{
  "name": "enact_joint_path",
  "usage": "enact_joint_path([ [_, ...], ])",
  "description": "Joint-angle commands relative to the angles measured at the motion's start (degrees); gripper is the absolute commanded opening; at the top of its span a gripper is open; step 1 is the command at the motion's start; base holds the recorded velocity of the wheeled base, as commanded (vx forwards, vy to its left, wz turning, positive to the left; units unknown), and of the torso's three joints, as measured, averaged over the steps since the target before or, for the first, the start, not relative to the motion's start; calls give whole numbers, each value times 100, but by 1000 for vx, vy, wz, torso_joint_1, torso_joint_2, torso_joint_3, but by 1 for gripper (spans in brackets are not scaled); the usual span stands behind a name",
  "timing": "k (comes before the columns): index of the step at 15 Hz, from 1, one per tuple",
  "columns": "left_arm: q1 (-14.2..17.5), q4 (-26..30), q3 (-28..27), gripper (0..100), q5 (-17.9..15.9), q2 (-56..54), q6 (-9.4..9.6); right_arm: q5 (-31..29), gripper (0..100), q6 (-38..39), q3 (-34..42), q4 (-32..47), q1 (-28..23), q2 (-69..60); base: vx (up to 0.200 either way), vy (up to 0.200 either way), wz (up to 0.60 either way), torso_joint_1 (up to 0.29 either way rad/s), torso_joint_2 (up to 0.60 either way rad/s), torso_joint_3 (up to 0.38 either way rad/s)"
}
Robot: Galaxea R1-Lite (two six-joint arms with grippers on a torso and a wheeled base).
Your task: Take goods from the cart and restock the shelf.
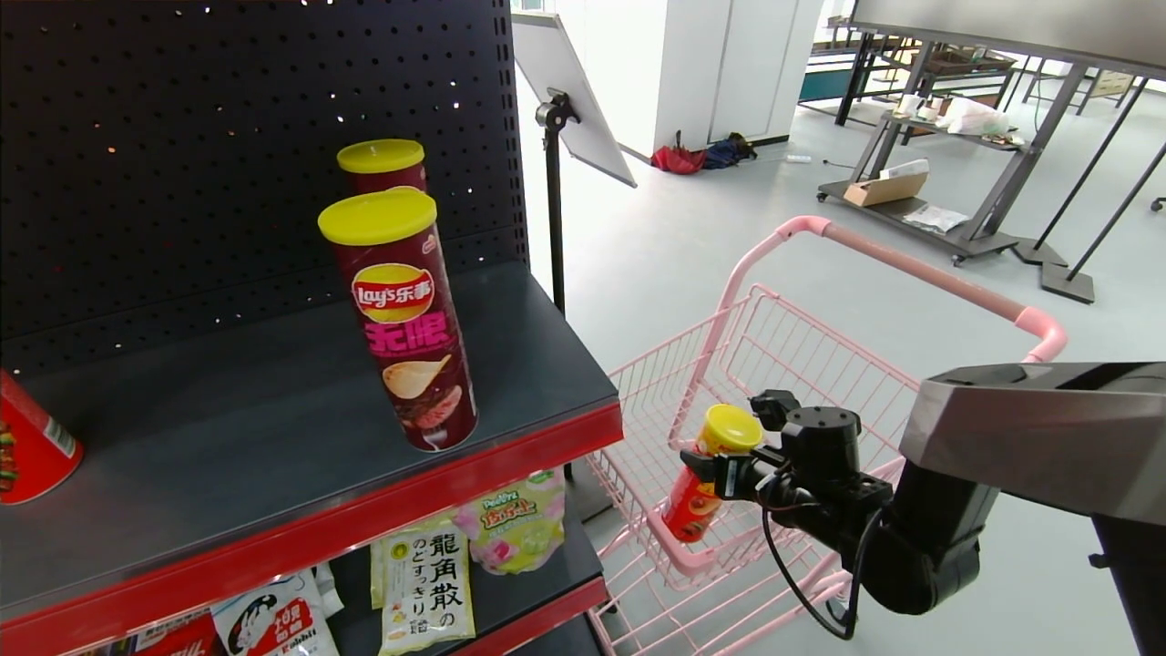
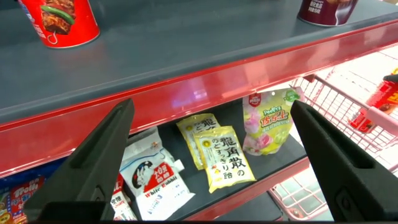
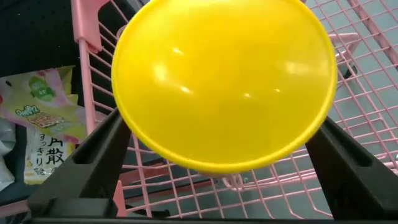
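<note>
Floor: pale grey floor [image 1: 692,237], light-washed.
Back: white wall [image 1: 720,64].
Furniture: black metal rack [image 1: 979,239], tilted white board [image 1: 574,91] on a stand [image 1: 554,219].

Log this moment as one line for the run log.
right gripper: open around yellow-lidded can at pink cart | left gripper: open, empty, by lower shelf | top shelf: two maroon cans upright | restock: can not yet shelved

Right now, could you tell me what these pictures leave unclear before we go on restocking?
Yellow-lidded can: right wrist view, its yellow lid hides the body and the fingertips of the right gripper.
Rear can: head view, front can covers all but its top.
Red can: head view, cut off by the left edge.
Cart floor: head view, the right arm blocks part of it.
</note>
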Motion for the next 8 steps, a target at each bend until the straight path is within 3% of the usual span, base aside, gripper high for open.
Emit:
enact_joint_path([
  [1, 5, 0, 1, 100, 1, -1, 0, -4, 100, -4, -121, -2, 27, 47, 0, 0, 0, 0, 0, 0],
  [2, 5, 0, 1, 100, 1, -1, 0, -31, 100, -4, -139, -2, 36, 73, 0, 0, 0, 0, 0, 0],
  [3, 5, 0, 1, 100, 1, -1, 0, -75, 0, -4, -147, -2, 36, 126, 0, 0, 0, 0, 0, 0],
  [8, 5, 0, 1, 100, 1, -1, 0, -119, 0, -4, -121, -10, 9, 126, 0, 0, 0, 0, 0, 0],
])
